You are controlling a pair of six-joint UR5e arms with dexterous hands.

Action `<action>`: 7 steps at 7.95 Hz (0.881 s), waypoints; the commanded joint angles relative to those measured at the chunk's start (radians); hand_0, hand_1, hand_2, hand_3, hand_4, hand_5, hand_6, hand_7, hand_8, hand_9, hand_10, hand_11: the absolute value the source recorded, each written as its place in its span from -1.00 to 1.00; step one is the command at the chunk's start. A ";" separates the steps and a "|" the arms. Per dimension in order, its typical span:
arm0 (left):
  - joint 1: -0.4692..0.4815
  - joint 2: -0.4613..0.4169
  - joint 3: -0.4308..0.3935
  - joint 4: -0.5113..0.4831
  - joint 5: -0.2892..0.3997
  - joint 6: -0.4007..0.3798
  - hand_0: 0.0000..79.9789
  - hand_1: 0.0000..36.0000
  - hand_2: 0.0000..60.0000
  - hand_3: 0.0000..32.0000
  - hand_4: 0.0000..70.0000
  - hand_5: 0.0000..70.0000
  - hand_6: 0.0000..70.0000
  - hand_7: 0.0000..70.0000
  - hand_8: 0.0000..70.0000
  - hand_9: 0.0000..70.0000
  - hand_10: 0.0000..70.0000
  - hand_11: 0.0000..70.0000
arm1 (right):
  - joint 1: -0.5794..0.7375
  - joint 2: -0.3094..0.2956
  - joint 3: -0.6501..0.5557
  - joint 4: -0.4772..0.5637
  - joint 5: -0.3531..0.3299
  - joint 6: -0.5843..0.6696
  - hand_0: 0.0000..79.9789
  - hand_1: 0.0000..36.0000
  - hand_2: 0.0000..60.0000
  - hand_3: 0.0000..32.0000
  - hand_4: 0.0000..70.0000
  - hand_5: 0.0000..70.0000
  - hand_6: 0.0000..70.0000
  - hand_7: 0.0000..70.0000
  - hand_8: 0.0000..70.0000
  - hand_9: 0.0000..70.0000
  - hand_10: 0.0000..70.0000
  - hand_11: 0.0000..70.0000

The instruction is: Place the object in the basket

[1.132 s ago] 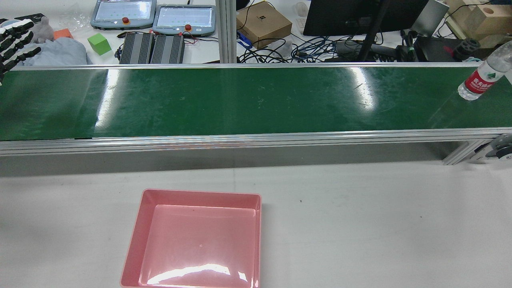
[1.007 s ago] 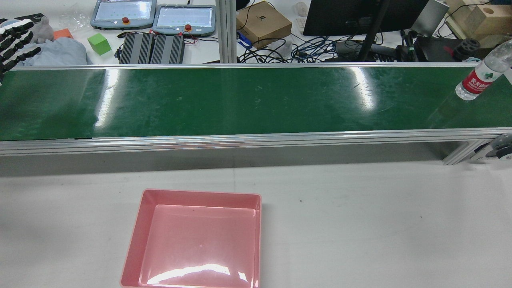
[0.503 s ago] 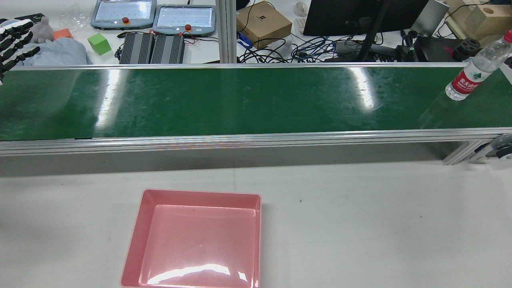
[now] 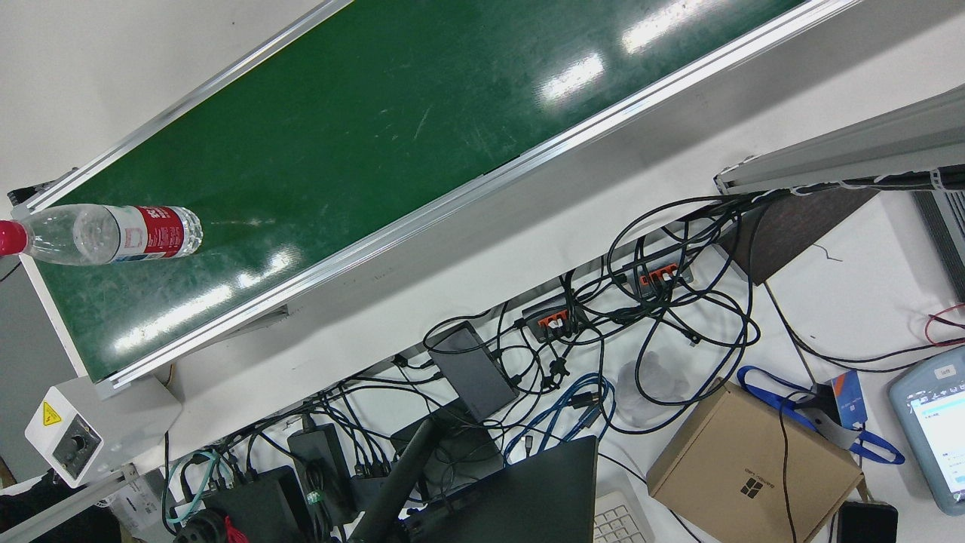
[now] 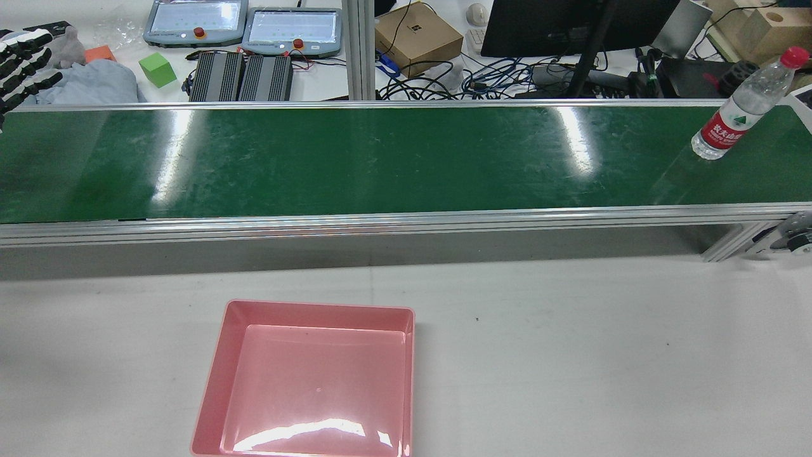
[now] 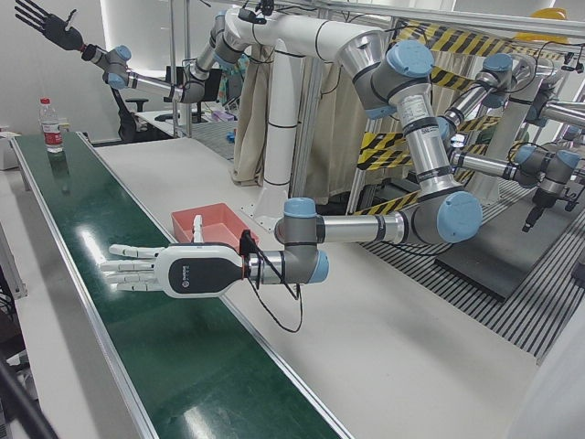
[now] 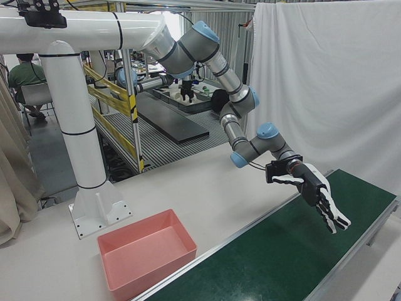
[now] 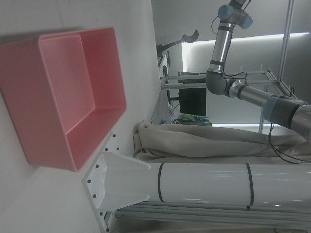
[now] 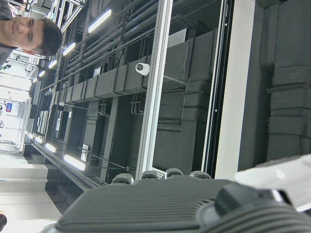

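Observation:
A clear water bottle (image 5: 743, 106) with a red cap and red label stands upright at the right end of the green conveyor belt (image 5: 380, 158); it also shows in the front view (image 4: 113, 234) and far off in the left-front view (image 6: 51, 124). The pink basket (image 5: 304, 381) lies empty on the white table before the belt. My left hand (image 5: 22, 60) hovers open, fingers spread, over the belt's left end (image 6: 151, 268), far from the bottle. My right hand (image 6: 41, 20) is raised high above the bottle's end, fingers spread, holding nothing.
Beyond the belt lie teach pendants (image 5: 193, 22), a green cube (image 5: 157, 68), a cardboard box (image 5: 419, 37), cables and a monitor. The white pedestal (image 7: 81, 163) stands behind the basket. A person (image 7: 25, 75) sits in the background.
The bottle has travelled leftward along the belt in the rear view, and its red cap now shows. The left hand has stayed in place.

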 commanded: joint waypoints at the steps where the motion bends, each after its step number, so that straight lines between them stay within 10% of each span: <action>1: 0.001 0.000 0.000 -0.001 0.000 0.001 0.24 -0.61 -1.00 -1.00 -0.70 -0.68 -0.94 -1.00 -0.93 -0.98 -0.84 -0.74 | 0.000 0.000 -0.001 0.000 0.000 0.000 -1.00 -1.00 -1.00 -1.00 -1.00 -1.00 -1.00 -1.00 -1.00 -1.00 -1.00 -1.00; 7: 0.003 0.002 -0.001 -0.002 0.000 0.001 0.24 -0.63 -1.00 -1.00 -0.75 -0.69 -0.97 -1.00 -0.96 -1.00 -0.85 -0.76 | 0.000 0.000 0.001 0.000 0.000 0.000 -1.00 -1.00 -1.00 -1.00 -1.00 -1.00 -1.00 -1.00 -1.00 -1.00 -1.00 -1.00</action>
